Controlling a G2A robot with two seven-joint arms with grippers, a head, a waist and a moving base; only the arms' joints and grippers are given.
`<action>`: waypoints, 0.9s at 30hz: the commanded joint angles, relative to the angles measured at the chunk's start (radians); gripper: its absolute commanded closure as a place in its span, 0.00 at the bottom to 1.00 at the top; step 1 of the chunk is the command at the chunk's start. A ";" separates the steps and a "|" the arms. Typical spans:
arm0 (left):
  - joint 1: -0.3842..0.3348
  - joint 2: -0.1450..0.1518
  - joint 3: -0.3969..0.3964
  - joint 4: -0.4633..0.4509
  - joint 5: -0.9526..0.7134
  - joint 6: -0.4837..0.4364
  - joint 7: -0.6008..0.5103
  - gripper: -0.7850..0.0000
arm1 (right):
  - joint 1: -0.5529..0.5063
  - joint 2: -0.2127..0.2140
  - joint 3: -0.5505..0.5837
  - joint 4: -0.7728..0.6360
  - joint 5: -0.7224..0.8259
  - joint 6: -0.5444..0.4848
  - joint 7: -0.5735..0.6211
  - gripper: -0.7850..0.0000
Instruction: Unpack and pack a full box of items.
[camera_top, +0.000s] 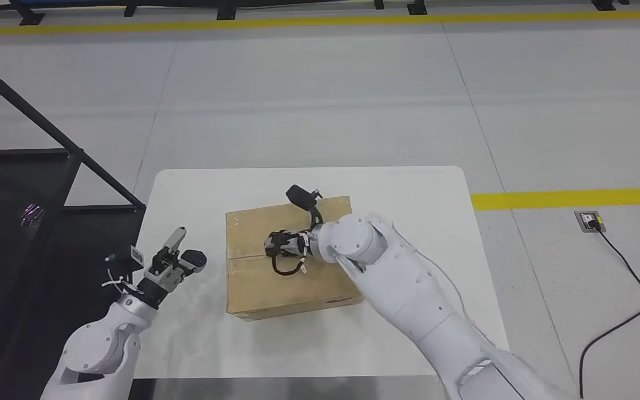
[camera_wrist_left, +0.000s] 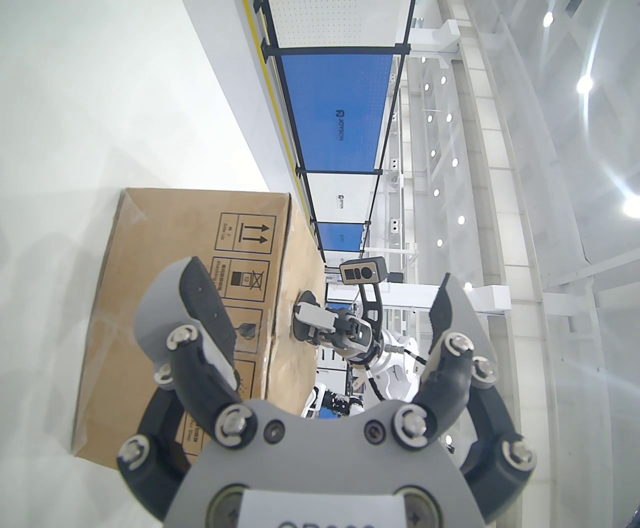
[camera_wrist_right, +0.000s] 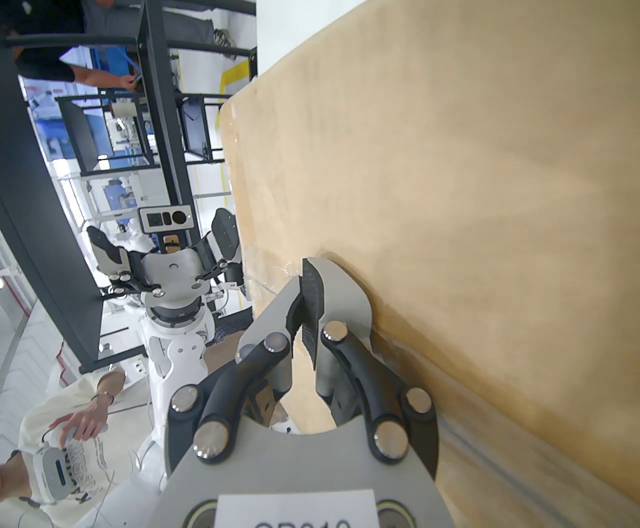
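nearest the robot, at about 8 o'clock on the white rectangular table (camera_top: 420, 200), the left gripper (camera_top: 178, 252) hangs well above the tabletop. its two dark-padded fingers are spread wide with nothing between them, and they point toward 1 o'clock. it is near the box's 9 o'clock side but not touching it.

the brown cardboard box (camera_top: 255, 285) stands upright at the middle of the table. its top flaps are shut, and a seam runs across the lid from 9 to 3 o'clock. black handling symbols are printed on the side wall that faces the left gripper.

the right gripper (camera_wrist_right: 310, 272) lies low over the lid, a little toward 12 o'clock from the box's centre, pointing toward 9 o'clock. its fingers are pressed together with nothing between them. the fingertips rest against the cardboard close to the seam.

off the table at 9 to 10 o'clock stands a black metal frame (camera_top: 60, 150). beyond 12 o'clock lies pale grey floor, where a yellow taped line (camera_top: 300, 22) runs from side to side.
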 joint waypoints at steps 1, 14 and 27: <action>0.001 0.000 0.000 -0.001 0.000 0.000 0.001 0.00 | -0.035 0.022 0.029 -0.075 -0.035 0.053 0.003 1.00; -0.006 -0.001 0.011 -0.009 0.005 0.009 0.001 0.00 | -0.292 0.131 0.246 -0.486 -0.184 0.203 0.041 1.00; -0.009 -0.001 0.014 -0.010 0.014 0.011 -0.003 0.00 | -0.351 0.159 0.340 -0.545 -0.189 0.277 -0.003 1.00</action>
